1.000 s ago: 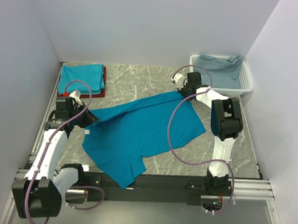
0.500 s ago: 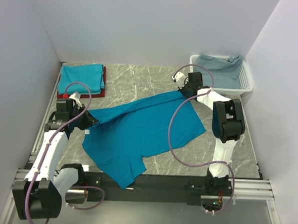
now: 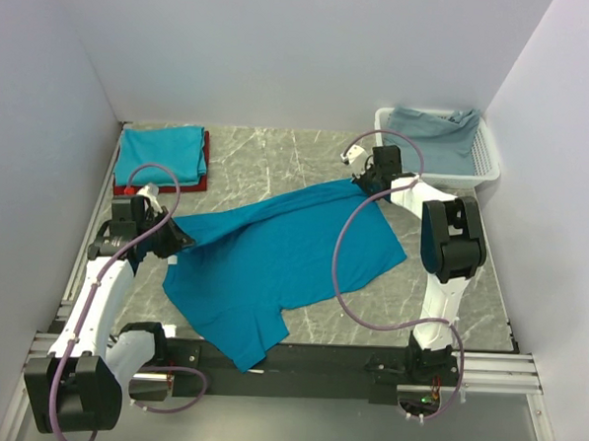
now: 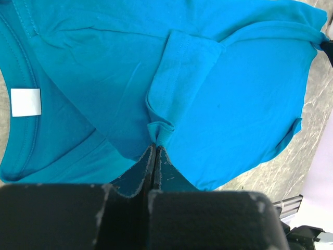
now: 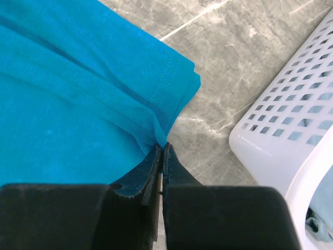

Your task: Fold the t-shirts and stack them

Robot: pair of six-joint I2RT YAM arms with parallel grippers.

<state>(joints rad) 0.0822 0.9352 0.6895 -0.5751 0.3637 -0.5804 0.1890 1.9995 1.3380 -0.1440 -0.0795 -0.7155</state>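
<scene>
Teal-blue t-shirt [image 3: 283, 259] lies spread diagonally on the marble table [image 3: 278, 155], one end draping over the near edge. From above, where each arm meets the cloth is hard to make out. Left gripper [image 4: 155, 148] is pinched tight on a sleeve fold; right gripper [image 5: 162, 148] clamps a hem corner near the basket [image 5: 291, 120], slightly closer to it than a second ago.

Red t-shirt [image 3: 204, 171] mostly beneath folded t-shirt [image 3: 160, 154]
</scene>
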